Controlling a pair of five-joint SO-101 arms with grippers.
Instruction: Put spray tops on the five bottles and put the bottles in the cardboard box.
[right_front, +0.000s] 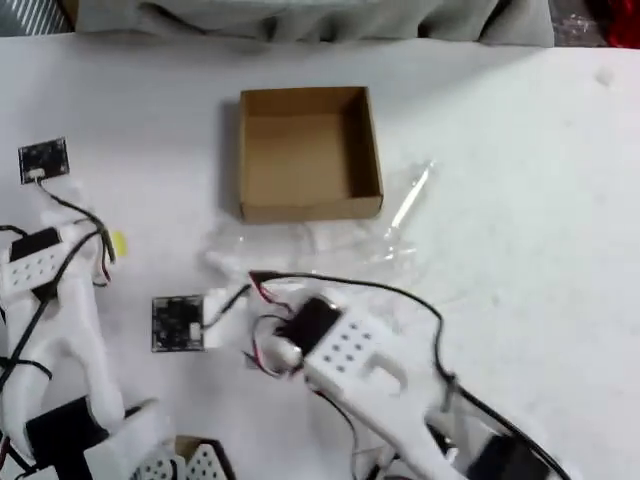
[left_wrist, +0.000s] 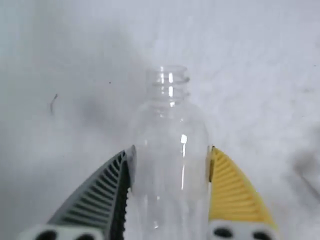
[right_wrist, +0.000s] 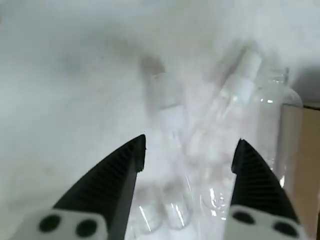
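Cardboard box (right_front: 310, 208) sits open-topped at the far middle of the white desk (right_front: 520, 150). Looking down into it, you see just its brown floor and inner walls.

Your left pincer (left_wrist: 170, 155) is clenched on a clear bottle (left_wrist: 170, 120), with a grey finger and a yellow finger (left_wrist: 235, 190) pressed to opposite sides of its body. The bottle's threaded neck is uncapped. Its long axis runs straight away from the wrist camera, neck leading. The base is cut off between the fingers, and you cannot tell whether the bottle rests on the desk or hangs above it. From above, that arm stands at the desk's left side, well apart from the box.

Your right pincer (right_wrist: 190, 145) is released, its black fingers spread wide over a heap of clear-and-white spray tops lying on the desk just in front of the box. The heap is blurred and see-through, so you cannot count the spray tops or tell which way each one points. A slim pale piece (right_front: 412, 195) lies slantwise just beside the box's near right corner, and what it is cannot be made out.
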